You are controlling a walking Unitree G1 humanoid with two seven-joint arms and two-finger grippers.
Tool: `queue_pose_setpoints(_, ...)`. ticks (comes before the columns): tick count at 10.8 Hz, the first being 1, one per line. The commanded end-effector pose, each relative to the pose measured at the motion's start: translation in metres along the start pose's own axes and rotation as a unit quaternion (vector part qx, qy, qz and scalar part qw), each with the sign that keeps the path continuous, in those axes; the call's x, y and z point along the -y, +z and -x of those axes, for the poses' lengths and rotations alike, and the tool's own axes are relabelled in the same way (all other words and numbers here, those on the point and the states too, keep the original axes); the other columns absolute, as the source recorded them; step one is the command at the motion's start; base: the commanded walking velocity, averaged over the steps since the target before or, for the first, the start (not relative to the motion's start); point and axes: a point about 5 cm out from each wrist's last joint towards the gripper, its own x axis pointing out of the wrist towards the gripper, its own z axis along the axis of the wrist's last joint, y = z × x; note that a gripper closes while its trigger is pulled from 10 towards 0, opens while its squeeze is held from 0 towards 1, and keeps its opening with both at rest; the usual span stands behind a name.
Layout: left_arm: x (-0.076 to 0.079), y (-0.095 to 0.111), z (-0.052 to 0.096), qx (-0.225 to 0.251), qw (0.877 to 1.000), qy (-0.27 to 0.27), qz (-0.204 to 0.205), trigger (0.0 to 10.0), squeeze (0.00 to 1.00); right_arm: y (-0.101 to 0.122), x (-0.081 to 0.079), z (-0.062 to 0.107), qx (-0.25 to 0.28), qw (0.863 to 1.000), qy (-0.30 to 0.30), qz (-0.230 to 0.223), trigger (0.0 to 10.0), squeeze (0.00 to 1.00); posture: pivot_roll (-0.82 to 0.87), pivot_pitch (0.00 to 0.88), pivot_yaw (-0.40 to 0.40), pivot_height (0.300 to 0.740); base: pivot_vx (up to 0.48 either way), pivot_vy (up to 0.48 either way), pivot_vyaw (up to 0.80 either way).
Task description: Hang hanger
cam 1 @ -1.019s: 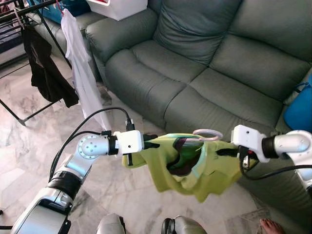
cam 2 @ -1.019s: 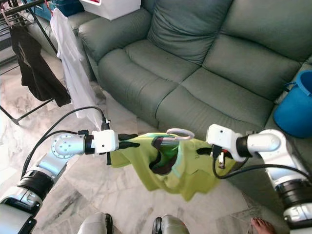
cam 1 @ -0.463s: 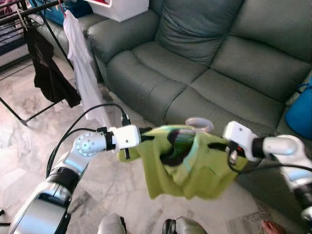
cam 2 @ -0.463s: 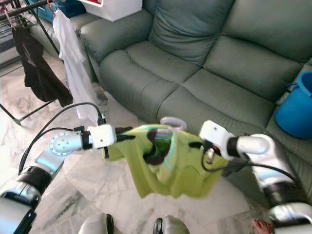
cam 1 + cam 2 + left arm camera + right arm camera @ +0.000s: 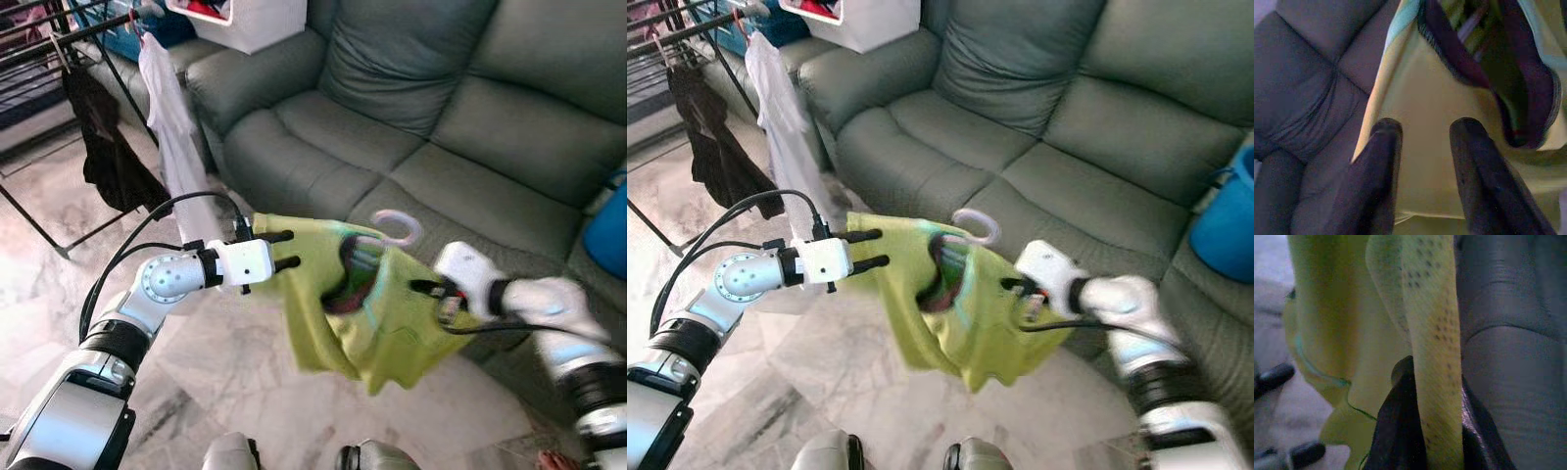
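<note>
We are in a home's living room: a wide grey-green leather sofa [image 5: 411,108] fills the view from 12 to 3 o'clock, pale marble floor tiles [image 5: 59,294] lie below, and at 10 o'clock a black metal drying rack [image 5: 39,39] carries a black garment [image 5: 108,147] and a white shirt [image 5: 176,127].

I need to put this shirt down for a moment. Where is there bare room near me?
Bare sofa cushions lie just behind the yellow-green shirt. Marble floor beneath the left gripper, up to the drying rack, is free too. Crowded: the rack end with the black garment and white garment, and the blue bucket.
</note>
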Motion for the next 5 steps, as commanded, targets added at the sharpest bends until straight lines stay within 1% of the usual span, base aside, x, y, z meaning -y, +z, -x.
queue_pose_setpoints(1, 0.005, -0.005, 0.005, -0.013, 1.0, -0.003, -0.002, 10.0, 1.0, 0.001, 0.003, 0.002, 0.007, 1.0, -0.024, -0.006, 0.0, 0.0, -0.1, 0.012, 0.027, 0.74, 0.0, 0.0, 0.0)
queue_pose_setpoints(2, 0.01, -0.017, 0.011, -0.038, 0.997, 0.062, 0.033, 10.0, 1.0, -0.007, -0.008, -0.004, 0.009, 0.996, -0.074, -0.057, 0.0, 0.0, -0.1, 0.011, 0.024, 0.74, 0.0, 0.0, 0.0)
queue_pose_setpoints(3, 0.013, -0.02, 0.014, -0.039, 0.992, 0.093, 0.073, 10.0, 1.0, -0.01, -0.013, -0.005, 0.016, 0.991, -0.098, -0.091, 0.0, 0.0, -0.1, 0.011, 0.022, 0.74, 0.0, 0.0, 0.0)
queue_pose_setpoints(4, 0.017, -0.028, 0.015, -0.06, 0.975, 0.164, 0.135, 10.0, 1.0, -0.014, -0.022, -0.008, 0.023, 0.982, -0.135, -0.129, 0.1, 0.0, -0.1, 0.016, 0.02, 0.74, 0.0, 0.0, 0.0)
queue_pose_setpoints(5, 0.021, -0.031, 0.017, -0.066, 0.957, 0.225, 0.174, 10.0, 1.0, -0.014, -0.033, -0.012, 0.031, 0.973, -0.161, -0.162, 10.0, 0.0, -0.09, 0.023, 0.02, 0.74, 0.0, 0.0, 0.0)
